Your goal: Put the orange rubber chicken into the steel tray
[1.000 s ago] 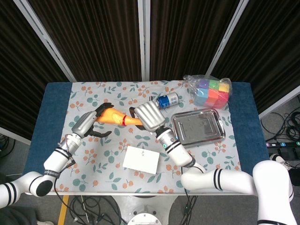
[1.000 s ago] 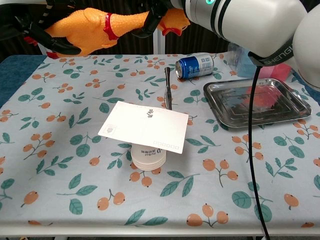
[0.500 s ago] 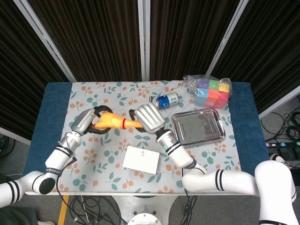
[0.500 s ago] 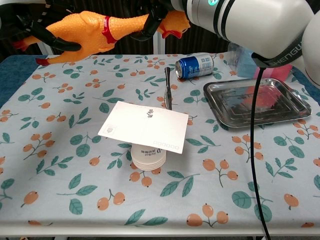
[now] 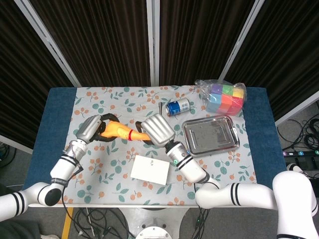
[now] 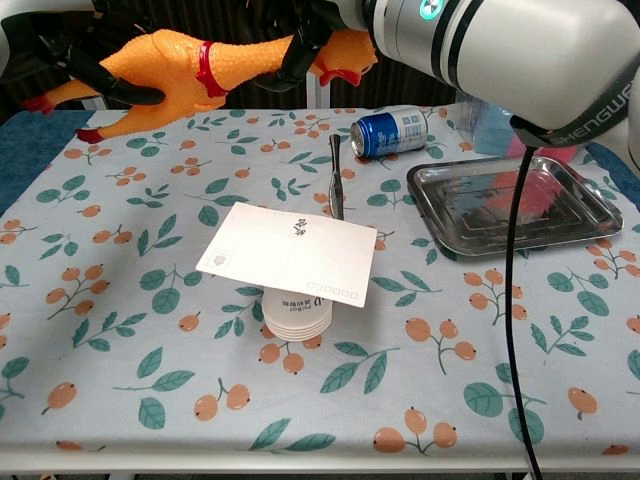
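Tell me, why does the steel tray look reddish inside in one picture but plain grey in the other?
In the chest view, the steel tray sits at a low angle to the camera, so its shiny floor mirrors something reddish behind it, possibly the bag of coloured blocks. In the head view, looking down from above, the tray only shows dull grey with faint pale glare. Both pictures are sharp, evenly lit.

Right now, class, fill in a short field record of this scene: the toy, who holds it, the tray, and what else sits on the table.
toy: orange rubber chicken, held above the table
left robot hand: grips the chicken's body
right robot hand: grips its head end
steel tray: empty, at table's right
other items: blue can on its side, white card on cup stack, bagged coloured blocks
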